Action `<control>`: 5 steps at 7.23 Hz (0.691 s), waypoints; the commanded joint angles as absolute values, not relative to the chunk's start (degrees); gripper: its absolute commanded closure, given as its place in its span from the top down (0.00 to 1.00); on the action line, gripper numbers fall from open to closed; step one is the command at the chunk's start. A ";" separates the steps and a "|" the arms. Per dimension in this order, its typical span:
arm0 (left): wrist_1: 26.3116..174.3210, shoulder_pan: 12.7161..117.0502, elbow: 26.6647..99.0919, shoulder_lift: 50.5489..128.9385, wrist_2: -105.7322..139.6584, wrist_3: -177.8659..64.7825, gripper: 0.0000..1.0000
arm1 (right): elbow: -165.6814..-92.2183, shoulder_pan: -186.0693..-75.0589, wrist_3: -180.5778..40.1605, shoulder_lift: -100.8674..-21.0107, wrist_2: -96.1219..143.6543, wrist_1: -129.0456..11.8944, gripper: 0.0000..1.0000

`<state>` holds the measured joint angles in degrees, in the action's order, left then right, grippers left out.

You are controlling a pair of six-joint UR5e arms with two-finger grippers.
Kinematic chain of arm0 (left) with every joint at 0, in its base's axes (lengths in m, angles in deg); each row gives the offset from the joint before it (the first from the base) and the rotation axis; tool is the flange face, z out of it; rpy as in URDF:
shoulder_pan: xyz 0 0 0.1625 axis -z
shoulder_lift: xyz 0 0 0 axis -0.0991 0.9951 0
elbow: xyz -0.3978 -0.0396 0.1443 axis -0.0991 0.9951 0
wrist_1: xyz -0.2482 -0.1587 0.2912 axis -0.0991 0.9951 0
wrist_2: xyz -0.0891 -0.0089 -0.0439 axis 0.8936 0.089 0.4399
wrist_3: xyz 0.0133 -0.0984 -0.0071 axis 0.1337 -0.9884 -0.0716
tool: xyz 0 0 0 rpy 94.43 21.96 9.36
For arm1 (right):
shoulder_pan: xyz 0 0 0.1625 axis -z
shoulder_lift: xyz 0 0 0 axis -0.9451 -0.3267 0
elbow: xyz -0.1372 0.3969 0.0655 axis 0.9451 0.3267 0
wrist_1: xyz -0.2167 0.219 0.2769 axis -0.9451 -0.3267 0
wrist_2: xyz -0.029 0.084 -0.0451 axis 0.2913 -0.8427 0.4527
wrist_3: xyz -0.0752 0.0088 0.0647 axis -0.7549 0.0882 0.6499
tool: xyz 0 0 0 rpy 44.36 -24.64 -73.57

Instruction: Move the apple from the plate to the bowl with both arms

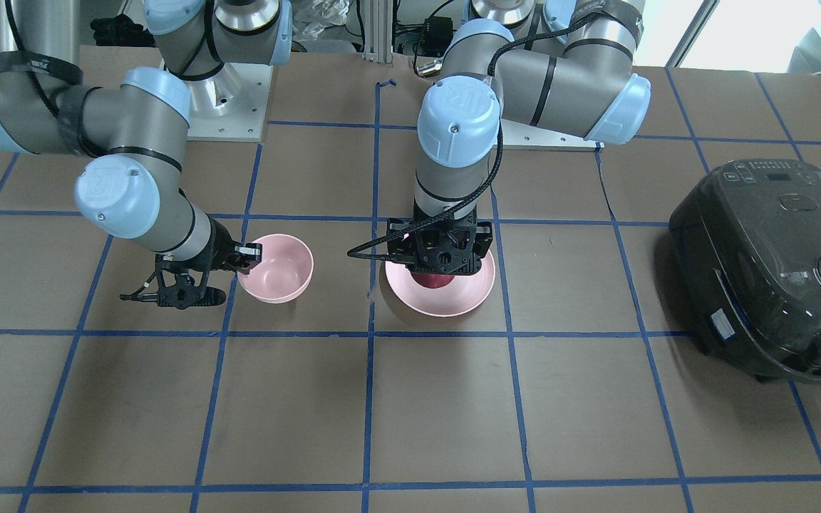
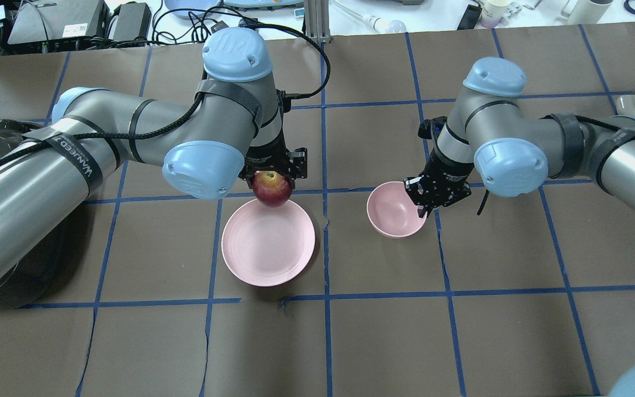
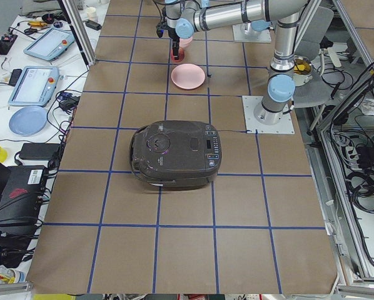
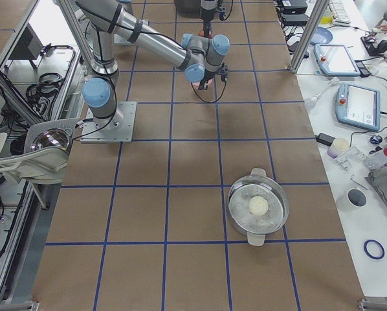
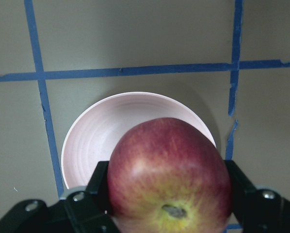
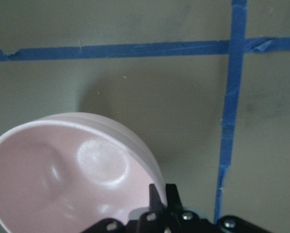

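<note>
Overhead, the left gripper [image 2: 273, 175] is clamped on the apple [image 2: 272, 190], one black finger [image 5: 99, 183] pressed to each side of the fruit. The apple hangs stem dimple up, its yellowish patch showing in the left wrist view. It is held in the air above the plate [image 2: 268, 248], clear of it, over the rim farthest from the robot. The plate lies flat on the brown table [image 2: 383, 331], with nothing resting on it.

Beside the plate, on the robot's right and apart from it, is the bowl [image 2: 392, 212]. The right gripper [image 2: 426, 199] comes down at the bowl's right edge, its jaws drawn narrow and pinching the rim, one fingertip inside the wall and one outside. The bowl looks tipped, its opening turned partly toward the plate. Whether its base touches the table I cannot tell.

A dark rice cooker [image 1: 774, 271] sits well off on the left arm's side. From the right end of the table, a lidded metal pot [image 4: 258, 207] shows well apart from both arms.
</note>
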<state>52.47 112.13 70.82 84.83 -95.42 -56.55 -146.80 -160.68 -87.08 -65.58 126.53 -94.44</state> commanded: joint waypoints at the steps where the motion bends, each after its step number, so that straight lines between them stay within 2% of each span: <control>1: 52.50 112.12 70.79 84.83 -95.45 -56.58 0.37 | -147.40 -162.77 -86.97 -64.96 124.39 -95.29 0.00; 2: 52.50 112.21 70.79 84.91 -95.36 -57.10 0.37 | -147.40 -162.78 -87.32 -64.79 124.74 -95.38 0.28; 3: 52.42 112.38 70.52 85.35 -95.19 -59.71 0.37 | -147.31 -162.69 -87.41 -65.04 125.18 -95.38 0.77; 4: 52.33 113.60 70.35 85.53 -95.27 -60.78 0.37 | -146.27 -162.08 -86.89 -65.48 126.06 -95.04 1.00; 5: 52.07 115.62 69.74 85.97 -95.27 -62.19 0.37 | -143.73 -160.77 -86.97 -66.97 127.72 -94.42 1.00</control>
